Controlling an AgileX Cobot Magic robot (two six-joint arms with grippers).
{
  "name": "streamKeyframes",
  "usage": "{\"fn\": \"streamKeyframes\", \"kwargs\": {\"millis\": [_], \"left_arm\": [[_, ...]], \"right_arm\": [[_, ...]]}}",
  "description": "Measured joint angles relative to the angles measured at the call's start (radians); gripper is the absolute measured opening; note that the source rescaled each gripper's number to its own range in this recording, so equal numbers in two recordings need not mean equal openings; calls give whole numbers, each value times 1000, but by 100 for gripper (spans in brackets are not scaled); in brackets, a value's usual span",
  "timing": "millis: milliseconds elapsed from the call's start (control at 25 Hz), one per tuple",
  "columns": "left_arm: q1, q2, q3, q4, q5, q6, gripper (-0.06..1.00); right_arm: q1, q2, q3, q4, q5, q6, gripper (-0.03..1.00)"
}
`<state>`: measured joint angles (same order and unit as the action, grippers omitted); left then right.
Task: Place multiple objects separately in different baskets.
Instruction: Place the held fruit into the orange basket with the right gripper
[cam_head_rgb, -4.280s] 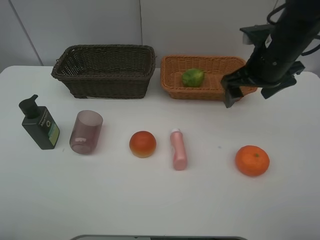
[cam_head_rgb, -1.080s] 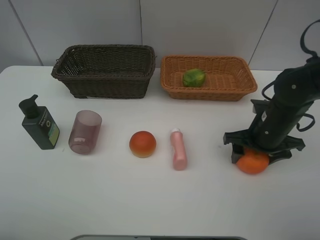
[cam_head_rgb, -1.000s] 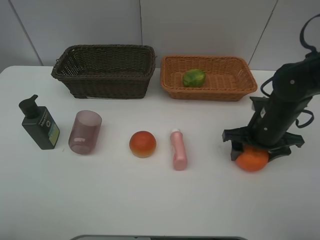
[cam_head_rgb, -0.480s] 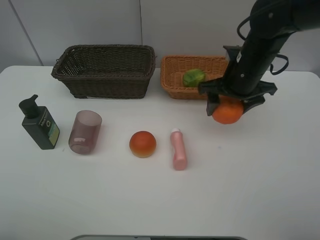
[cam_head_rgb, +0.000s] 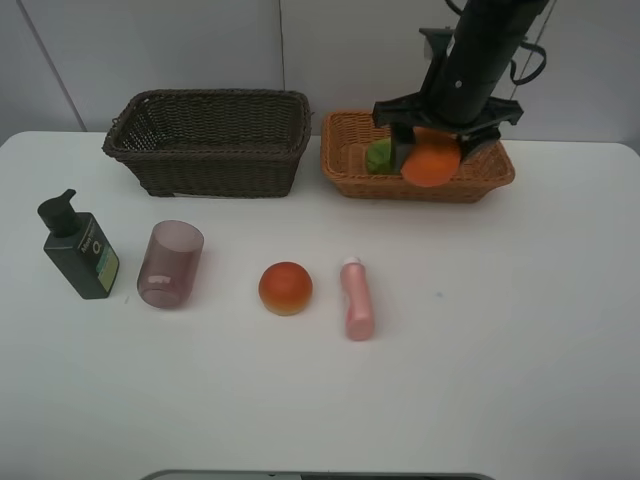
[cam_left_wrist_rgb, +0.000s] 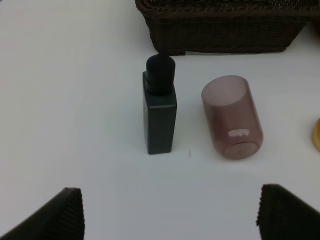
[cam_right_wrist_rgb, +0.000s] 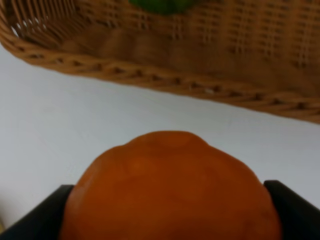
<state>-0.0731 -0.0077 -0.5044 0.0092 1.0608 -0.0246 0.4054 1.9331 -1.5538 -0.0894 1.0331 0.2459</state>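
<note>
My right gripper (cam_head_rgb: 432, 160) is shut on the orange (cam_head_rgb: 430, 164) and holds it in the air at the front rim of the light tan basket (cam_head_rgb: 478, 182), next to the green fruit (cam_head_rgb: 378, 154) that lies inside. The right wrist view shows the orange (cam_right_wrist_rgb: 170, 190) between the fingers and the basket (cam_right_wrist_rgb: 165, 85) ahead. The dark brown basket (cam_head_rgb: 210, 140) stands at the back left. The pump bottle (cam_head_rgb: 80, 250), purple cup (cam_head_rgb: 171, 264), red-orange fruit (cam_head_rgb: 285, 288) and pink bottle (cam_head_rgb: 356, 298) lie in a row on the table. My left gripper (cam_left_wrist_rgb: 170, 215) is open in front of the pump bottle (cam_left_wrist_rgb: 160, 111) and cup (cam_left_wrist_rgb: 231, 116).
The white table (cam_head_rgb: 480, 360) ends at a pale wall behind the baskets. The left arm itself does not show in the exterior high view.
My right gripper closed on the orange at the table's right front, lifted it, and carried it back and left to the tan basket's front rim.
</note>
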Motion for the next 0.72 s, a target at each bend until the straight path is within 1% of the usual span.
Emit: {"fn": "streamKeyframes", "kwargs": {"millis": [200, 320, 600, 720], "left_arm": [[0, 0, 0, 0, 0, 0, 81], [0, 0, 0, 0, 0, 0, 81], [0, 0, 0, 0, 0, 0, 81], [0, 0, 0, 0, 0, 0, 81]], "right_arm": [[-1, 73, -132, -47, -4, -39, 69], [-15, 125, -192, -79, -23, -45, 69], [-127, 188, -209, -101, -92, -48, 69], [-155, 205, -209, -101, -116, -48, 69]]}}
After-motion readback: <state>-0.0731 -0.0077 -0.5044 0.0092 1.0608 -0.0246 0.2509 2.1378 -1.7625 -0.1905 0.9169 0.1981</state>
